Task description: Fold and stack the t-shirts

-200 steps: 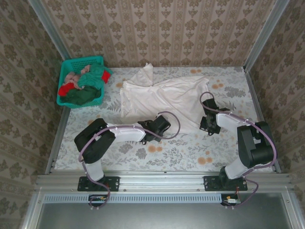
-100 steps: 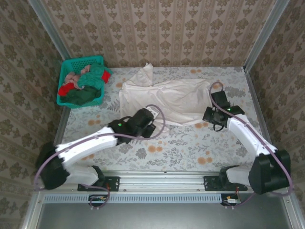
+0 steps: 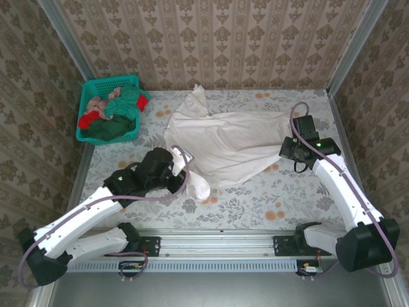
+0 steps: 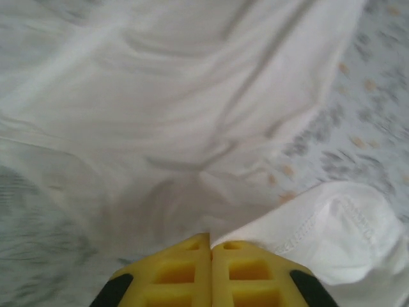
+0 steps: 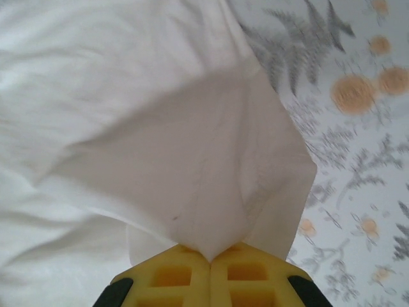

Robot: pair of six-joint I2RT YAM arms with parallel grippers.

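Left pincer [image 4: 211, 245], right pincer [image 5: 209, 254] clamp white t-shirt [image 3: 230, 144].

No legible txt, logos or nos anywhere; white t-shirt [image 3: 236, 141] shows no print

- L gripper [image 3: 179, 167] slid left w/ shirt [image 3: 230, 144] corner pinched.
- R gripper [image 3: 291, 148] went up, pulling its corner.
- Shirt now stretched wider, flatter btwn them.
- L arm [image 3: 96, 208] now reaches out long.
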